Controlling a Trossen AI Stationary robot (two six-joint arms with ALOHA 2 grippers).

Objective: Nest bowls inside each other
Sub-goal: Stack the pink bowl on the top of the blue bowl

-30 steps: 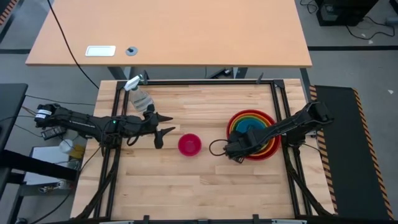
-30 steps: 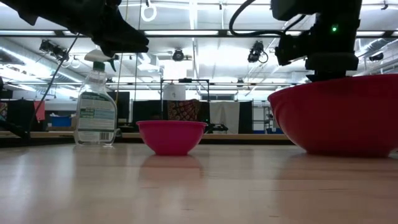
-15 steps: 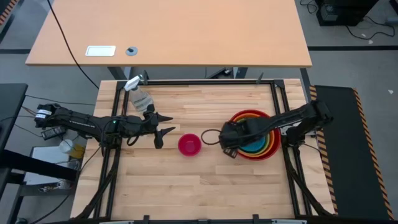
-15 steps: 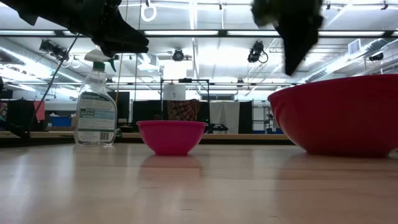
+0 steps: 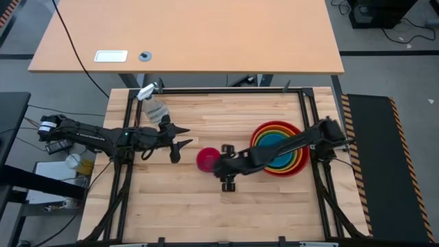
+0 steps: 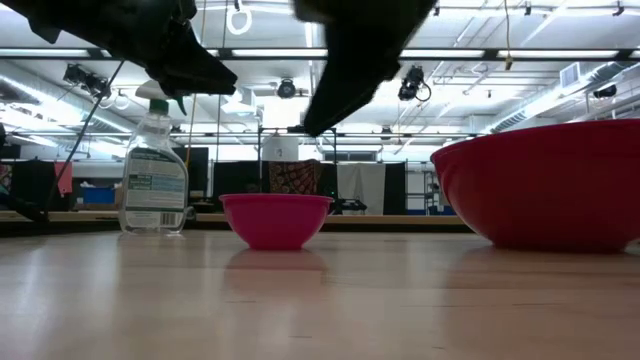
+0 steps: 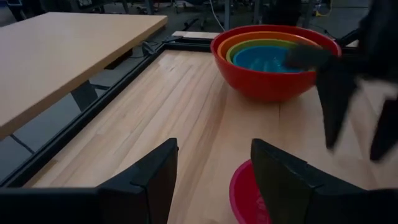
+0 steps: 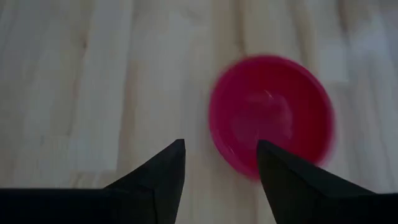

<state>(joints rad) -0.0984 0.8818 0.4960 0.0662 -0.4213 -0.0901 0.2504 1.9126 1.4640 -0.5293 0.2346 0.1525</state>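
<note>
The small pink bowl sits on its base on the wooden table, left of centre. To its right the red bowl holds the orange, green and blue bowls nested inside it. My right gripper hangs open in the air over the pink bowl's right edge, pointing slantwise down. My left gripper waits open, above the table to the left of the pink bowl.
A clear spray bottle stands at the table's far left, behind my left gripper. A black frame runs along the table's far edge. Bare wood lies toward the near edge.
My right gripper has swung from above the nested stack toward the table's left, ending over the pink bowl's right edge, and has tipped and turned on the way. The bowls have not moved. My left arm has kept still.
</note>
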